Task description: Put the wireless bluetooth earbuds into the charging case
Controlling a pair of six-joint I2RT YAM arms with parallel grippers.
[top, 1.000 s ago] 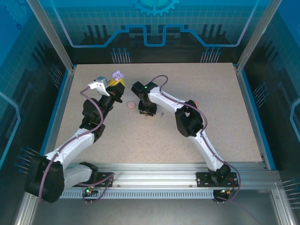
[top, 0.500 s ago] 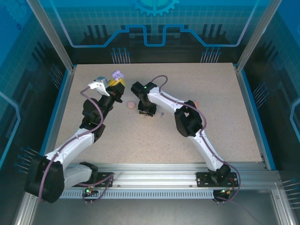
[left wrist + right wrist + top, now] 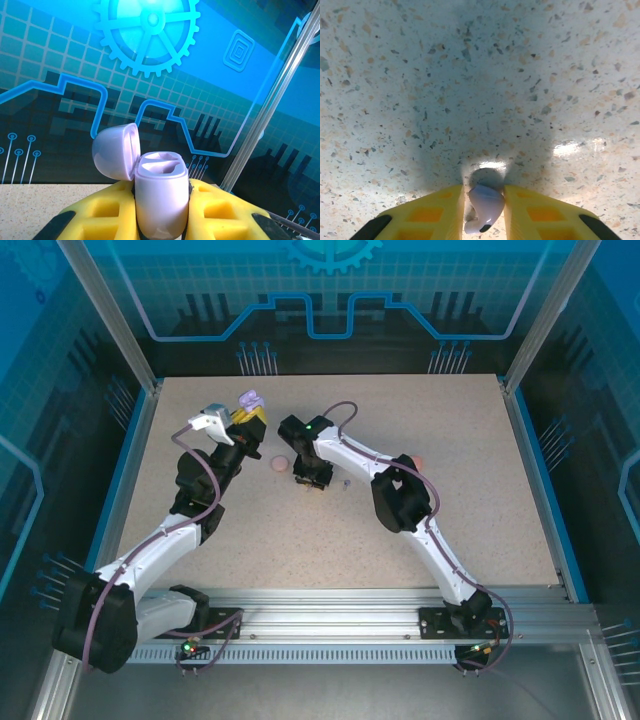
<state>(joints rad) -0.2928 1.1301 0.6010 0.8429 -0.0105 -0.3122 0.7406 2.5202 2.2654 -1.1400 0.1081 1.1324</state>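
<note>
My left gripper (image 3: 161, 194) is shut on a pale purple charging case (image 3: 160, 205), held upright above the table. Its lid (image 3: 116, 151) is flipped open to the left, and both wells are empty. In the top view the case (image 3: 250, 400) sits at the far left of the table, above the left gripper (image 3: 250, 419). My right gripper (image 3: 484, 195) points straight down at the tabletop, open around a purple earbud (image 3: 486, 204) with its stem towards the camera. In the top view the right gripper (image 3: 312, 482) is mid-table, and another purple earbud (image 3: 346, 483) lies just right of it.
A small pink round case (image 3: 281, 464) rests on the speckled table (image 3: 480, 520) between the two grippers. A salmon-orange item (image 3: 418, 461) peeks out behind the right arm's elbow. Blue walls and metal posts ring the table.
The right gripper has shifted a touch to the left over the table. The left arm and the case have stayed still.
</note>
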